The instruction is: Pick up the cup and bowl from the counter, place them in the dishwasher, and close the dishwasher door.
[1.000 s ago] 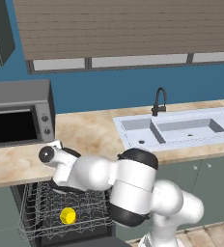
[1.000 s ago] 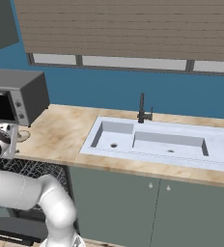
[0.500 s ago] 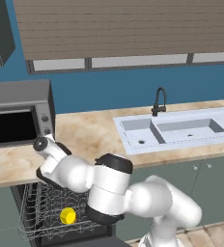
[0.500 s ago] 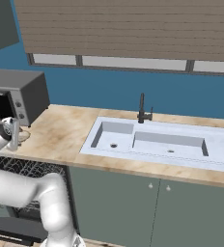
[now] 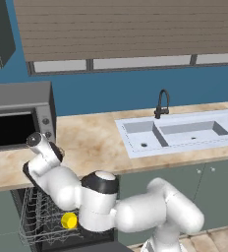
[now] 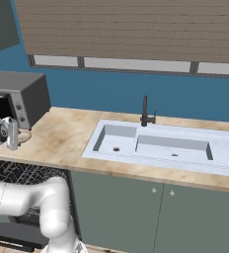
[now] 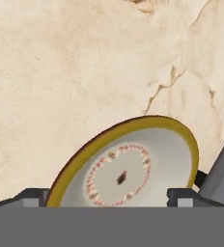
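Arm had swung left, so the wide-open, empty jaws [image 7: 111,195] hovered over the shallow yellow-rimmed bowl [image 7: 128,166] near the marble table's [image 5: 94,142] left front edge. Yellow cup [image 5: 69,220] already sat in the dishwasher rack [image 5: 40,224]; bowl's next, I guess.

The microwave [image 5: 17,118] crowds the bowl [image 7: 128,166]; the counter [image 5: 96,142] toward the sink [image 5: 185,130] lies open.

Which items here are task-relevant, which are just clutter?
Job:
bowl, under the open gripper
cup, in the rack
dishwasher, open
counter

Lying about:
microwave
sink
faucet
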